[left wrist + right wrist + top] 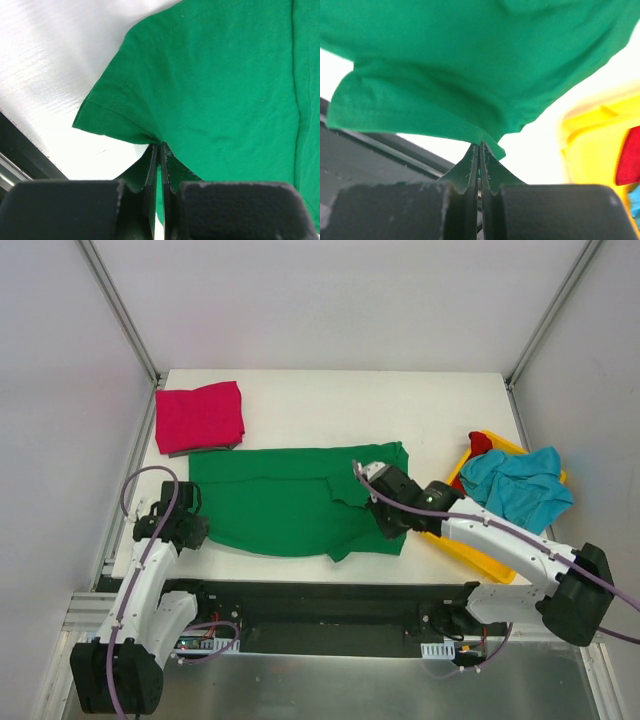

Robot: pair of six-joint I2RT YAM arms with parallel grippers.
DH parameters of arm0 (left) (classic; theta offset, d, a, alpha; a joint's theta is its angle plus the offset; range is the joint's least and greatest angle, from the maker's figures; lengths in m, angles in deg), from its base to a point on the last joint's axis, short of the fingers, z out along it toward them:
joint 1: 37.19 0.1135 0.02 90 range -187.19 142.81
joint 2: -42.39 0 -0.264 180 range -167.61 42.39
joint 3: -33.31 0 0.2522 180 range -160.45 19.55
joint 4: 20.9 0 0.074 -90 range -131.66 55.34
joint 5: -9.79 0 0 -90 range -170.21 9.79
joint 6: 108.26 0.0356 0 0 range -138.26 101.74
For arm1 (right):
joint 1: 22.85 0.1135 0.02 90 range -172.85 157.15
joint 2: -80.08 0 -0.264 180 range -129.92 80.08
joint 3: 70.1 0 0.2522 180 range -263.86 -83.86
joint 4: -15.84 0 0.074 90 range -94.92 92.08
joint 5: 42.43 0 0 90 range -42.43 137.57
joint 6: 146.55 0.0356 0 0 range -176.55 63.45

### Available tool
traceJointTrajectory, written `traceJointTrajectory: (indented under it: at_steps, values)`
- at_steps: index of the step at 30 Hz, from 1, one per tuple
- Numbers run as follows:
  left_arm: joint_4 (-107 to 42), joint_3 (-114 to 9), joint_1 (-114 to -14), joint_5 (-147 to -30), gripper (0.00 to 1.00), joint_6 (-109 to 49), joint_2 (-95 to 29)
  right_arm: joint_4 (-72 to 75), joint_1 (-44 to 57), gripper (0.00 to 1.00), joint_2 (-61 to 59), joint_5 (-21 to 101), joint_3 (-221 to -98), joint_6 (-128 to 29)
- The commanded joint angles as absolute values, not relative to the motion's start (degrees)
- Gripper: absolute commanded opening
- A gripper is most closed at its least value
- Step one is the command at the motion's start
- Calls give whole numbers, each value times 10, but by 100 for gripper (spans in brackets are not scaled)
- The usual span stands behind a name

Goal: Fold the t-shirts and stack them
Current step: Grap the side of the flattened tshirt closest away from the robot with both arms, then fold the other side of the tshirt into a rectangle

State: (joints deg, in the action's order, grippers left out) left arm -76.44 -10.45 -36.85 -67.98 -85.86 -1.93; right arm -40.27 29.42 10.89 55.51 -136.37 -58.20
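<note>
A bright green t-shirt lies spread across the middle of the table. My left gripper is shut on its near left edge, by the bottom hem. My right gripper is shut on its near right edge; the cloth hangs from the closed jaws. A folded magenta-pink t-shirt lies at the far left. A teal-blue t-shirt and a red t-shirt lie in the yellow bin at the right.
The yellow bin sits at the table's right edge, close beside my right arm; it also shows in the right wrist view. The table's dark front edge runs just below the green shirt.
</note>
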Motion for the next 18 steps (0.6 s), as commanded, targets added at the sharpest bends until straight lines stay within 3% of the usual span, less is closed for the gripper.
traceJointTrajectory:
  at_steps: [1,18]
  values:
    - [-755,-146,-370,-677,0,-844,-49,-405,249,1,77,607,-1445,-634]
    - [-711,-282,-370,-665,0,-794,-251,-401,107,1,-119,578,-1658,-716]
